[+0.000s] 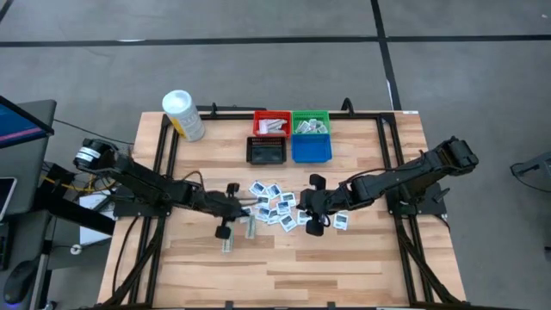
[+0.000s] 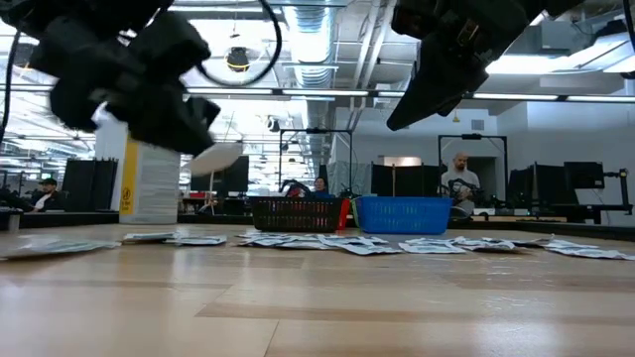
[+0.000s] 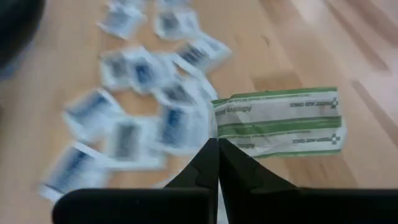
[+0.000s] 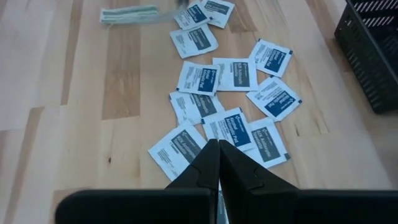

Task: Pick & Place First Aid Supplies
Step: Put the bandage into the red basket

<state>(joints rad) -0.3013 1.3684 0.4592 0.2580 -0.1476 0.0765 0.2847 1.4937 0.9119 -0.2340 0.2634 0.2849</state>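
Several square white packets with dark blue print (image 1: pixel 275 205) lie scattered flat on the wooden table (image 1: pixel 362 267), between my two grippers; they also fill the right wrist view (image 4: pixel 230 74). My left gripper (image 1: pixel 250 212) hovers at the pile's left edge, shut on a narrow pale green-white strip (image 3: pixel 280 121). My right gripper (image 1: pixel 312 207) hangs shut above the pile's right side (image 4: pixel 217 146); I see nothing held in it. In the low view both grippers (image 2: pixel 198 139) (image 2: pixel 397 121) are well above the table. My left gripper pinches the green-white strip by one end (image 3: pixel 219 119) between its two fingertips. The fingers slant downward from the table's left. The strip sticks out sideways from the fingertips and is lifted clear of the table (image 2: pixel 218 157). Whether it is one strip or two together, I cannot tell.
At the table's far side stand a red bin (image 1: pixel 271 125), a green bin (image 1: pixel 310 123), a black bin (image 1: pixel 266 151) and a blue bin (image 1: pixel 312 149). A white tub with a yellow label (image 1: pixel 183 114) stands far left. People sit in the room beyond.
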